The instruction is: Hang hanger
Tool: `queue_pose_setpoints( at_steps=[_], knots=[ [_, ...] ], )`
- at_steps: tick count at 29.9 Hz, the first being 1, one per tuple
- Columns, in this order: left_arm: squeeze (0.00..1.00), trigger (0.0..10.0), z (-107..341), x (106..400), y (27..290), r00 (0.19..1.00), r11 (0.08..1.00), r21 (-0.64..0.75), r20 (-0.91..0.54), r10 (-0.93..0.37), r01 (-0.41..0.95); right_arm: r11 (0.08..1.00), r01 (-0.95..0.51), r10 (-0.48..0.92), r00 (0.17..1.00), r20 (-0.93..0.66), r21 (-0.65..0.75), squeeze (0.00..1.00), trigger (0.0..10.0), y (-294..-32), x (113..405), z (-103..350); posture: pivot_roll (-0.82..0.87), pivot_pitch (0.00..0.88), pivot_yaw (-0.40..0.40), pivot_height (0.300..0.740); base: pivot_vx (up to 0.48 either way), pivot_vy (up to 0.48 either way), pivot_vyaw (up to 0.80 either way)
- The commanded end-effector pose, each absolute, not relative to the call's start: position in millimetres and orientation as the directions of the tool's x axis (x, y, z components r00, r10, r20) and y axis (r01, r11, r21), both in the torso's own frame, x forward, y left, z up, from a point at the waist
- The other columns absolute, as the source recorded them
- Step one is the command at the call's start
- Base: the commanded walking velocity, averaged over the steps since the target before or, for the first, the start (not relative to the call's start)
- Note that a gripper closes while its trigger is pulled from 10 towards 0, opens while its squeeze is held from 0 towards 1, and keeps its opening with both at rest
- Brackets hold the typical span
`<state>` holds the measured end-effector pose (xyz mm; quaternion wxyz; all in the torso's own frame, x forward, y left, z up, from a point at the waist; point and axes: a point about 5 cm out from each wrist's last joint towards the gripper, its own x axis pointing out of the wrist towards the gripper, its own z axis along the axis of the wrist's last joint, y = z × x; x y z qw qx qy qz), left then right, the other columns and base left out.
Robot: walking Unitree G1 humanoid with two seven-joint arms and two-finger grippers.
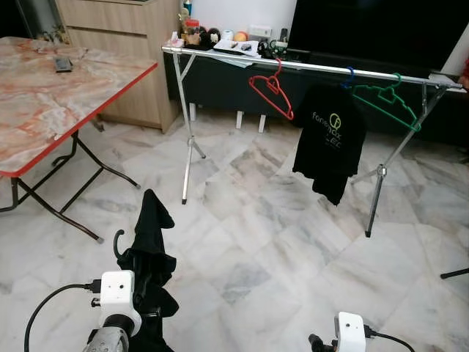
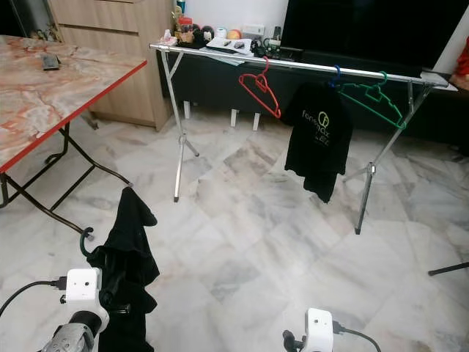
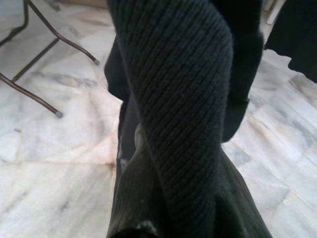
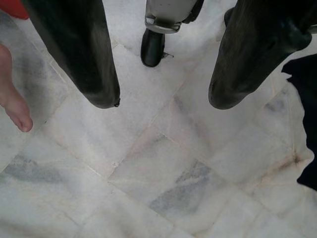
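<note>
A black garment (image 1: 150, 242) hangs on a dark hanger whose hook (image 1: 117, 246) curls out beside it. It stands up from my left gripper (image 1: 144, 297), which is shut on it low at the front left, fingers buried in the ribbed cloth (image 3: 183, 99). Across the room stands a silver clothes rack (image 1: 308, 67). On its rail hang a red hanger (image 1: 271, 92), a black T-shirt (image 1: 330, 139) and a green hanger (image 1: 388, 99). My right gripper (image 4: 163, 99) hangs low over the marble floor, open with nothing between its fingers.
A marble-topped folding table (image 1: 44, 103) with a red edge stands on the left, with a wooden cabinet (image 1: 124, 51) behind it. A dark TV (image 1: 381, 29) sits behind the rack. A person's bare foot (image 4: 12, 99) and a wheel (image 4: 152, 47) are near my right gripper.
</note>
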<state>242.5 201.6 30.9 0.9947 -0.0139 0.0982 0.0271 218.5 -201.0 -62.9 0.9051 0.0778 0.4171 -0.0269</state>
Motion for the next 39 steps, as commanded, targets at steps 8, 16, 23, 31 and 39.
queue_pose_setpoints(
  at_steps=[8,16,23,31,39],
  knots=[
    [0.00,10.0,58,263,188,0.986,0.994,-0.016,-0.132,-0.106,0.105,0.991,0.082,0.013,0.737,-0.675,0.108,0.00,10.0,-205,227,-54,0.15,0.107,-0.061,0.740,0.000,0.000,0.00],
    [0.00,10.0,73,280,183,0.980,0.986,0.043,-0.123,-0.158,0.164,0.989,-0.001,0.082,0.835,-0.544,0.148,0.00,10.0,-202,237,-42,0.15,0.099,-0.066,0.740,0.000,0.000,0.00],
    [0.00,10.0,85,286,172,0.970,0.971,0.064,-0.101,-0.223,0.229,0.970,-0.181,0.238,0.838,-0.490,0.162,0.00,10.0,-193,241,-36,0.15,0.090,-0.069,0.740,0.000,0.000,0.00],
    [0.00,10.0,97,291,161,0.951,0.950,0.077,-0.084,-0.298,0.304,0.932,-0.326,0.362,0.803,-0.474,0.159,0.00,10.0,-185,242,-33,0.14,0.074,-0.068,0.740,0.000,0.000,0.00],
    [0.00,10.0,110,300,142,0.911,0.906,0.102,-0.091,-0.403,0.411,0.881,-0.456,0.458,0.760,-0.461,0.124,0.00,10.0,-179,243,-29,0.14,0.061,-0.068,0.740,0.000,0.000,0.00]
  ],
)
